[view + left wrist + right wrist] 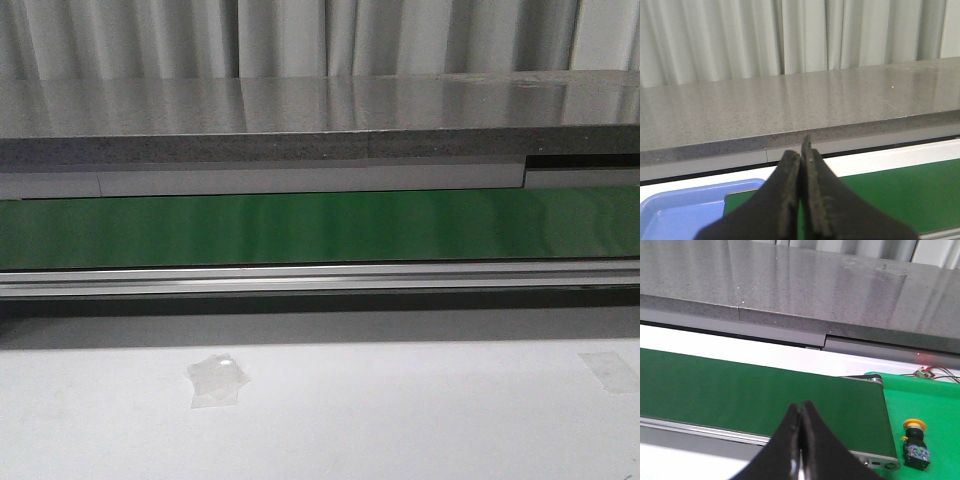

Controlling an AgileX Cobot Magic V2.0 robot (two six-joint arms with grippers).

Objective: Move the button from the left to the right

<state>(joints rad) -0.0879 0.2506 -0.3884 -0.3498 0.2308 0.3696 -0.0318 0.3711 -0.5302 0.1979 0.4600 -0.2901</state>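
You see both grippers, left (801,192) and right (801,440), with their dark rubbery fingers pressed together and holding nothing, probably waiting above the smooth green belt (320,228). The button (915,442), round yellow cap on black boxy body, stands upright on bright green pad (930,405) just past the belt's right end.

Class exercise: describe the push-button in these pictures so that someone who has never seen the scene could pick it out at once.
Start at the long dark green conveyor belt and follow it to the end with the roller. Just past that end lies a brighter green surface, and the button stands there. It is a small object on that surface: a round yellow cap on a black boxy body with pale markings.
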